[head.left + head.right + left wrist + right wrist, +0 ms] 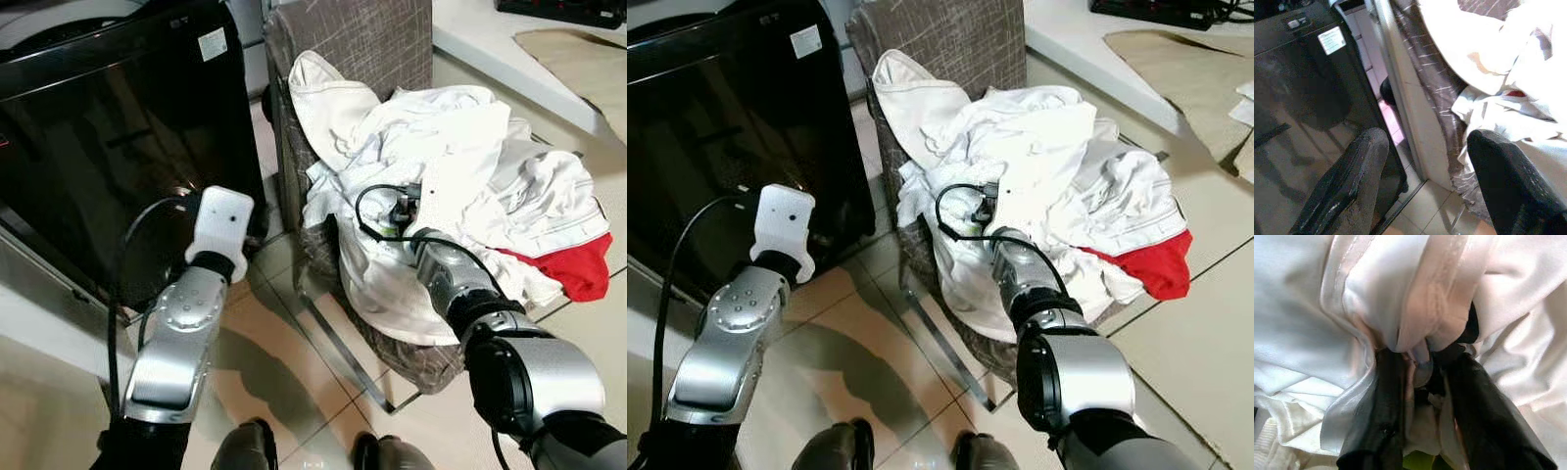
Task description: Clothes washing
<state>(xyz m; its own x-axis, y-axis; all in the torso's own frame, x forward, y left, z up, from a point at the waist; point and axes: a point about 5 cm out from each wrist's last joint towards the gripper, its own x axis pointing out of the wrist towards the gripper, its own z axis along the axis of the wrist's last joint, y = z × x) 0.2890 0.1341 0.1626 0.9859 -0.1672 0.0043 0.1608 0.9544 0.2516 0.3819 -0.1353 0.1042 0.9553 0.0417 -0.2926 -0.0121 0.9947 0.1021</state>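
Your right gripper (1422, 431) was buried in the heap of white clothes (460, 176) on the grey chair (362, 39), well back from the chair seat's front edge on the side facing the washing machine (108, 147). In the right wrist view both black fingers (1376, 426) were pinched onto a bunched fold of the white fabric, with cloth squeezed up between them, so that hand was grasping the laundry. The pile covered most of the seat and ran up against the backrest, and a red garment (573, 264) hung over the seat's far edge, away from the machine. Your left gripper (1425, 186) was held low in the gap between the black front of the washing machine and the chair, its fingers (1347, 186) spread apart with nothing between them, clear of both. The robot's feet (245, 446) stood on the tiled floor (284, 333) in front of the chair.
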